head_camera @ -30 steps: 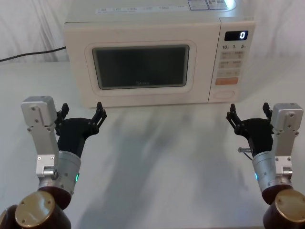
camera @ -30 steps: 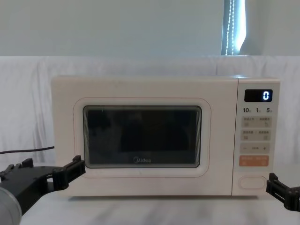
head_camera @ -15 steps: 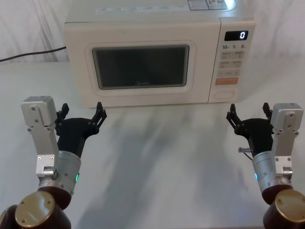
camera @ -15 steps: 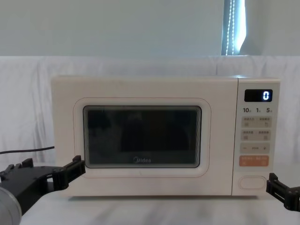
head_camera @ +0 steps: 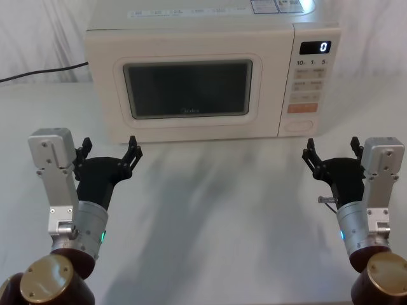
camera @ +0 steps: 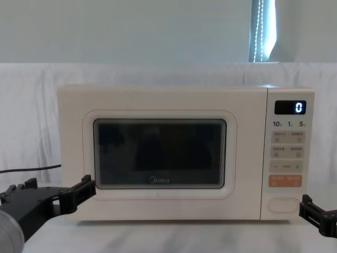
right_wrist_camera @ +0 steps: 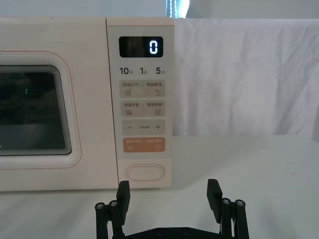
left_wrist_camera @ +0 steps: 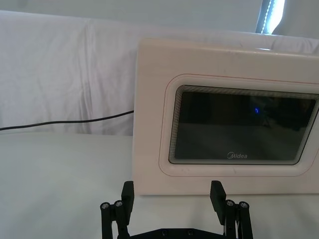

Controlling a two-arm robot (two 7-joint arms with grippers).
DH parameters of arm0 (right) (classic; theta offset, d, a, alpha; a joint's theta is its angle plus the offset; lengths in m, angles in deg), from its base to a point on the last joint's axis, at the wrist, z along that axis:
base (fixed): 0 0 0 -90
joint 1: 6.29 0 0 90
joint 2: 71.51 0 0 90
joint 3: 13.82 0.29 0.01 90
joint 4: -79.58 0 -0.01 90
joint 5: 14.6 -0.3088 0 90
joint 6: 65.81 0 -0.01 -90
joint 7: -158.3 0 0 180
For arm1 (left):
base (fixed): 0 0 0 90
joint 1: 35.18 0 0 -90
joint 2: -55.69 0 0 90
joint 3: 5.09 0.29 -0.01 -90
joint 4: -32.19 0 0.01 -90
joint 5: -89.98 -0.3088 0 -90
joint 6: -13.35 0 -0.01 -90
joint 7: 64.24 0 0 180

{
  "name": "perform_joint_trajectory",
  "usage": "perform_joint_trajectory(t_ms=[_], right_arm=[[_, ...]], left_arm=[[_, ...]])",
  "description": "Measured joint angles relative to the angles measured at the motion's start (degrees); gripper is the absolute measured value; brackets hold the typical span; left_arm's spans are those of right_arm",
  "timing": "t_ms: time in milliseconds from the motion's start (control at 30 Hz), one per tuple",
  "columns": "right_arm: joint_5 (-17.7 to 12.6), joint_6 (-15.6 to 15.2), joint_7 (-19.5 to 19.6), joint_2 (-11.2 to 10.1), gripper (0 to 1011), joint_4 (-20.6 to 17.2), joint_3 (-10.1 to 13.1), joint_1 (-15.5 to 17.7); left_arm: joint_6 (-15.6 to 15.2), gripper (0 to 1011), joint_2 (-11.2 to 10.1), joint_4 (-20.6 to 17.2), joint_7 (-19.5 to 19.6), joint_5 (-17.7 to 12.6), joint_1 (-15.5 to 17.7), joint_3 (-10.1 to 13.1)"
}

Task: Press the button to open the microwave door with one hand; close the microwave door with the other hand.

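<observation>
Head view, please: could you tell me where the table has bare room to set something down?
The widest free patch lies between the left end effector and the right end effector, in front of the microwave door. Bare table also flanks the microwave. The near corners are crowded by both arms.

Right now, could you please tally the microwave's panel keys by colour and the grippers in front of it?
Beige keys: 3
Orange key: 1
Cream button: 1
Grippers, left gripper and right gripper: 2
Total: 7
</observation>
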State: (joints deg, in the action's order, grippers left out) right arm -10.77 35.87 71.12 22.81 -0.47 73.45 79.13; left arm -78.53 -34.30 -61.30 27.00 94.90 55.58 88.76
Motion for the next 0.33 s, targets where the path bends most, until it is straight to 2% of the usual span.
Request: perform_joint_trajectory(t_ms=[333], right_arm=[[0.00, 0.00, 0.00, 0.00, 1002, 0.00, 0.00, 0.00]], left_arm=[[0.00, 1001, 0.00, 0.00, 0.00, 0.00, 0.00, 0.00]])
